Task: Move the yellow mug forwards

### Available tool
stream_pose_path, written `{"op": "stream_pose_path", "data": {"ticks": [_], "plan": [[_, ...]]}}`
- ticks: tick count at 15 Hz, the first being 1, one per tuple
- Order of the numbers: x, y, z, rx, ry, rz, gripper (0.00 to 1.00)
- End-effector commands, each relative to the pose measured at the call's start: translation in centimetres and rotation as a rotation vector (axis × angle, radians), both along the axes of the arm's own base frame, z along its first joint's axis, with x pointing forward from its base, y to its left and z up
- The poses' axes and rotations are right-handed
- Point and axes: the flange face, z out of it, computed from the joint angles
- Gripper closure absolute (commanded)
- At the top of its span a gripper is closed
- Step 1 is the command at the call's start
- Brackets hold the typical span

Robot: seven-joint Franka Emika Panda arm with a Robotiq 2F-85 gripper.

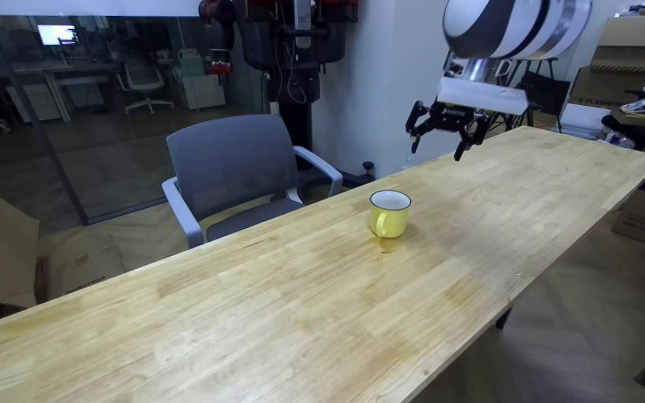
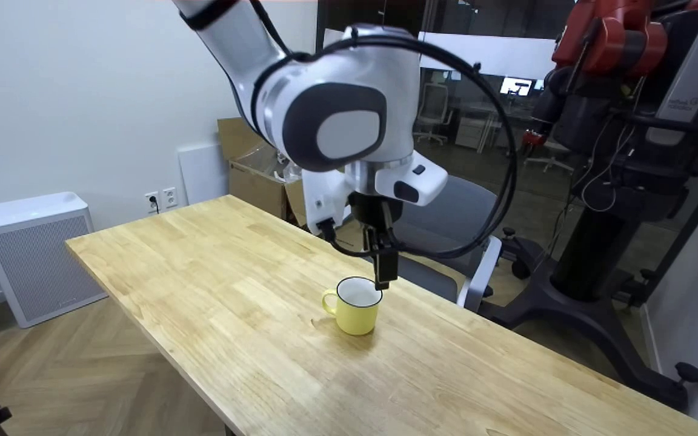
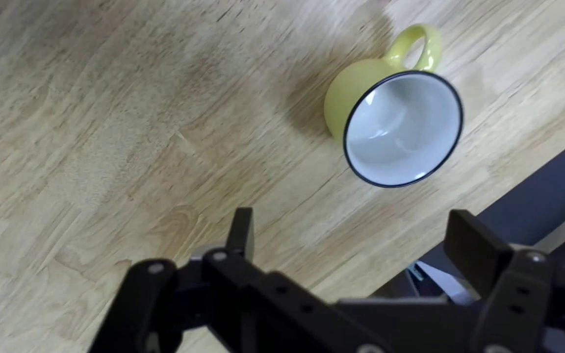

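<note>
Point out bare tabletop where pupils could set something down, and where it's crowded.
Bare wood on the table runs from the yellow mug to the end near the open cardboard box and toward the stacked boxes. It's tightest between the mug and the edge beside the chair, with the tool hanging nearby.

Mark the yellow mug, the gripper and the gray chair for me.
Yellow mug [image 1: 395,220], in an exterior view: outer wall.
Gripper [image 3: 351,221], in the wrist view: midway between fingertips.
Gray chair [image 1: 237,166], in an exterior view: backrest.
</note>
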Motion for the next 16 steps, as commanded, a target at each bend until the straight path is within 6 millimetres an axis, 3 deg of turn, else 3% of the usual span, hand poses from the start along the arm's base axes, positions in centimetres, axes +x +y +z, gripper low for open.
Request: {"op": "stream_pose_path", "data": {"ticks": [1, 3, 4, 9, 16], "plan": [[3.9, -1.0, -3.0, -0.071, 0.094, -0.152, 0.0], [4.8, -1.1, -4.0, -0.091, 0.144, -0.195, 0.0], [2.9, -1.0, -4.0, -0.061, 0.115, -0.13, 0.0], [4.3, -0.8, -4.8, -0.068, 0.144, -0.137, 0.0], [3.9, 3.8, -7.2, 0.005, 0.173, 0.073, 0.0]]}}
